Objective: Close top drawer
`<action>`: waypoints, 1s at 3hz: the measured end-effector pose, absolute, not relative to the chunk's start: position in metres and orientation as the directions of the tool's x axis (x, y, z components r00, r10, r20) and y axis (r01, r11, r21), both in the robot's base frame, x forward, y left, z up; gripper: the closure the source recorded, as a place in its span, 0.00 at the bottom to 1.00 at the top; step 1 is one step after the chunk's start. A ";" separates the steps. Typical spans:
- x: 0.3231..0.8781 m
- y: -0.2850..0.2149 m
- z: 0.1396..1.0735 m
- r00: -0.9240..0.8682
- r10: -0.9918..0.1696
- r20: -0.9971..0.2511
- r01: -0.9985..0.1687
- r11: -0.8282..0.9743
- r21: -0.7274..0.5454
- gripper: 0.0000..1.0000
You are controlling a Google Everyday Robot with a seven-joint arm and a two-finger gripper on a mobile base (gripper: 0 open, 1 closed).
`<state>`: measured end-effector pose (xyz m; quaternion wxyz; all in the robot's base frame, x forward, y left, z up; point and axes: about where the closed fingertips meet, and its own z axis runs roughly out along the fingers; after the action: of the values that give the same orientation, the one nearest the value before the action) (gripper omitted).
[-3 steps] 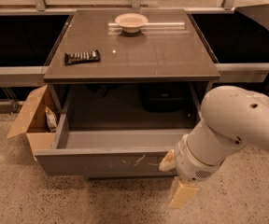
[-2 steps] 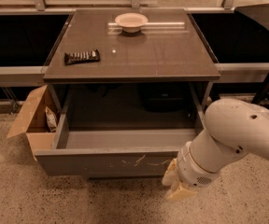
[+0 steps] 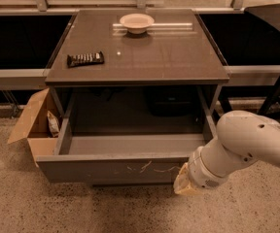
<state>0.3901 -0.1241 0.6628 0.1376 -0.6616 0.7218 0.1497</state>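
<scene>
The top drawer [image 3: 111, 169] is pulled far out of the cabinet. It is wide, shallow and dark grey, and its flat front bears pale squiggly scratch marks near the right. The inside holds a black object at the back right. My gripper [image 3: 183, 182] is at the end of the white arm [image 3: 242, 147], low on the right, right against the right end of the drawer front. Only its yellowish tip shows beside the front.
The cabinet top [image 3: 179, 52] holds a white bowl [image 3: 136, 22] at the back and a dark remote-like object [image 3: 85, 58] on the left. An open cardboard box [image 3: 35, 125] stands on the floor to the left of the drawer. A dark stand leg [image 3: 276, 89] is at the right.
The arm has shifted down and slightly to the right, bringing the gripper closer to the drawer front's right end. The drawer stands equally far out.
</scene>
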 end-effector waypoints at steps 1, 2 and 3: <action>0.414 -0.137 0.654 -0.115 -0.912 -0.394 -0.992 0.123 0.005 0.58; 0.436 -0.149 0.650 -0.127 -0.907 -0.402 -0.989 0.146 -0.016 0.27; 0.448 -0.155 0.649 -0.126 -0.904 -0.410 -0.989 0.148 -0.024 0.04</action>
<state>0.4483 -0.1547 0.6492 0.1665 -0.6399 0.7392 0.1277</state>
